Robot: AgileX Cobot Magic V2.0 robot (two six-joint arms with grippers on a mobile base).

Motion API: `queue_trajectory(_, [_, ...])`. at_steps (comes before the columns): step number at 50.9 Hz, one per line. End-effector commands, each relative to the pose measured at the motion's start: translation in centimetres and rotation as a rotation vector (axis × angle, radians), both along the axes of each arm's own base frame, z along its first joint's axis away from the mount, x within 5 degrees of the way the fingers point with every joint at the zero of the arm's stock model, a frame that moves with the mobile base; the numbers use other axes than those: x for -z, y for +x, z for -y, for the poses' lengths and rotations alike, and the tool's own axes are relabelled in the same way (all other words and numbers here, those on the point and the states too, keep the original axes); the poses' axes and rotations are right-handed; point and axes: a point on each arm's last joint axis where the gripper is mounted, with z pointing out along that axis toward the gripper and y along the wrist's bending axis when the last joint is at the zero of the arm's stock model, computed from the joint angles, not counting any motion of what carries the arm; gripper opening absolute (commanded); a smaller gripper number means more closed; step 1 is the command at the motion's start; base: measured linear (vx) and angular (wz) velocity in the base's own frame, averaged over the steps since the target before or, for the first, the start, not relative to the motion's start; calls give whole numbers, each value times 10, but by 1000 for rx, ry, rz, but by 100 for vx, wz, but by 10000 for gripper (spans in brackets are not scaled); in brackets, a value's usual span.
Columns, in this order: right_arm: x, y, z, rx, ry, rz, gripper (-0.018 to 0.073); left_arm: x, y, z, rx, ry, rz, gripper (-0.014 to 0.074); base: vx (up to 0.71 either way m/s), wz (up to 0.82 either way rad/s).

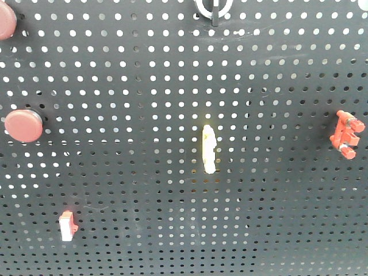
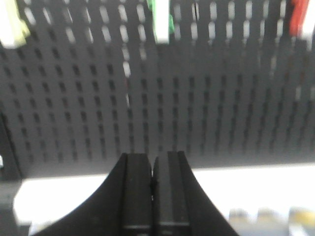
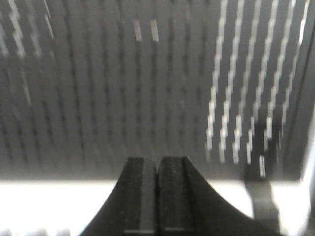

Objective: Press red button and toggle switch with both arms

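Note:
On the black pegboard (image 1: 144, 86) a round red button (image 1: 23, 125) sits at the left, and part of a second red button (image 1: 6, 22) shows at the top left corner. The toggle switch (image 1: 214, 7), a black lever in a white ring, is cut off by the top edge near the middle. Neither gripper shows in the front view. My left gripper (image 2: 153, 160) is shut and empty, pointing at the lower pegboard. My right gripper (image 3: 157, 162) is shut and empty, also facing the pegboard. No round red button or black toggle switch shows in the wrist views.
The board also carries a pale yellow piece (image 1: 209, 149) in the middle, a red clamp-like part (image 1: 346, 135) at the right and a small red-and-white switch (image 1: 67, 225) at lower left. A green-and-white piece (image 2: 161, 22) and a red piece (image 2: 299, 17) show blurred in the left wrist view.

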Motion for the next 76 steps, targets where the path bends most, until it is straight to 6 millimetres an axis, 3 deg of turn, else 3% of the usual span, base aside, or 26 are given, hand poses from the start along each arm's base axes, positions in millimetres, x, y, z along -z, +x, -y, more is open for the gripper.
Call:
queue_trajectory(1, [-21, -5, -2, -24, 7, 227, -4, -16, -2, -6, -50, -119, 233, 2, 0, 0])
queue_trajectory(10, [-68, -17, -1, -13, 20, 289, -4, -61, -14, -9, -51, -185, 445, 2, 0, 0])
queue_trajectory(21, [-135, -31, 1, 15, -4, 317, -4, -139, -42, -3, -25, -16, 540, 2, 0, 0])
queue_trajectory(28, [-169, -24, 1, 15, -4, 327, -4, -192, -50, -2, -43, 82, 553, 2, 0, 0])
queue_trajectory(35, [-195, -6, 1, 14, -3, 304, -4, -231, -38, -2, -47, 97, 513, 2, 0, 0])
queue_trajectory(41, [-201, 15, 1, 11, -3, 258, -4, -241, -11, -1, -43, 101, 448, 2, 0, 0])
queue_trajectory(53, [-196, 45, 0, 2, -4, 196, -4, -232, 31, 0, -32, 95, 298, 2, 0, 0])
queue_trajectory(66, [-195, 48, 0, 0, -3, 194, -4, -243, 45, 4, 9, 40, 430, 2, 0, 0])
queue_trajectory(76, [-195, 48, 0, 0, -3, 193, -4, -269, 46, 19, 126, 63, 484, 2, 0, 0])
